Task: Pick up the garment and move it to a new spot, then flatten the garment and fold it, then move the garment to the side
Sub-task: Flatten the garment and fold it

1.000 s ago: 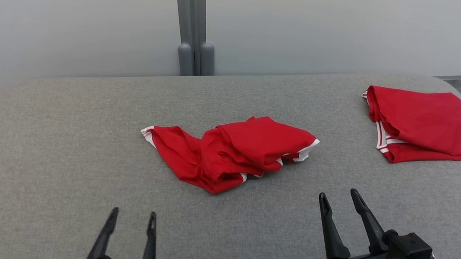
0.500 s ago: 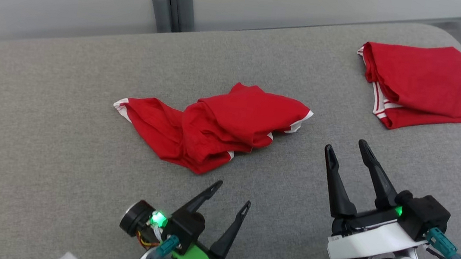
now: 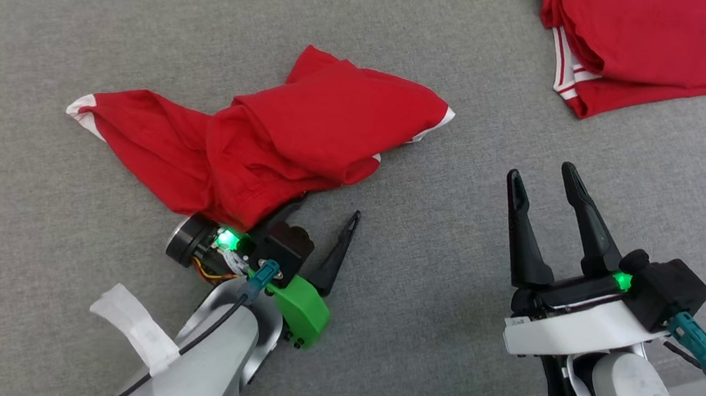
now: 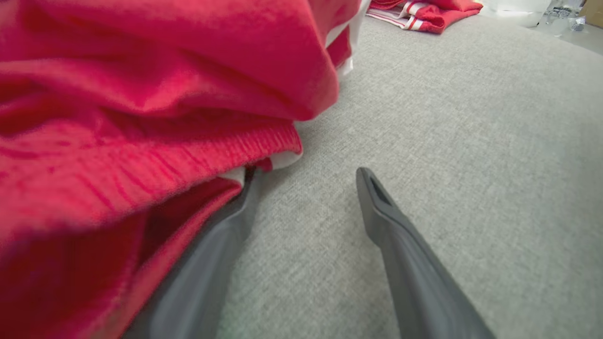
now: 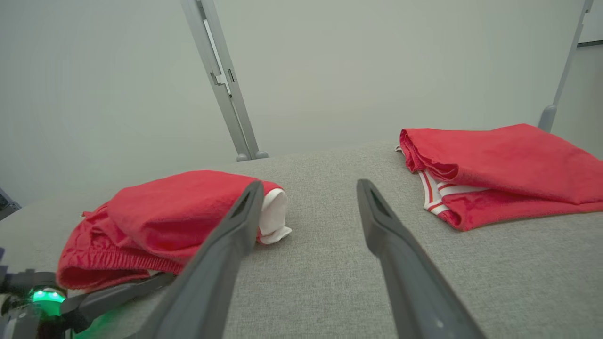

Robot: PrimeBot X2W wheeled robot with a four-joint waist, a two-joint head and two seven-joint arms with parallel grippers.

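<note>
1. At the left of the head view, a crumpled red garment [image 3: 266, 142] with white trim is seen lying on the grey fabric-covered counter [image 3: 25, 220]. Its white-edged corner is stretched out to the left, and its bulk is bunched up towards the middle of the counter.
2. In the left wrist view, a ribbed elastic waistband is shown along the garment's near edge, with a loose red fold draped over it.
3. The left end effector [image 3: 329, 205] is held low at the garment's near edge with its two fingers spread wide. The tip of one finger is tucked against or just under the waistband edge, and whether cloth lies over it cannot be told. The other finger is set over bare counter just beside the cloth. Nothing is clamped between them.
4. A lit green lamp [image 3: 227, 237] and a green plastic part [image 3: 304, 309] are carried on the left wrist, and a strip of white tape [image 3: 132, 326] is wrapped on the pale forearm.
5. The right end effector [image 3: 542, 170] is seen right of centre, well apart from the crumpled garment. Its fingers are spread wide and pointed up the head view, nothing is held, and only bare counter lies between them.
6. A teal connector [image 3: 696, 340] is fitted at the right wrist.
7. At the far right, a second red garment [image 3: 643, 45] with white stripes is laid folded near the counter's edge, well apart from both end effectors.
8. In the right wrist view, a grey metal post [image 5: 221, 80] is seen against a pale wall behind the counter.
</note>
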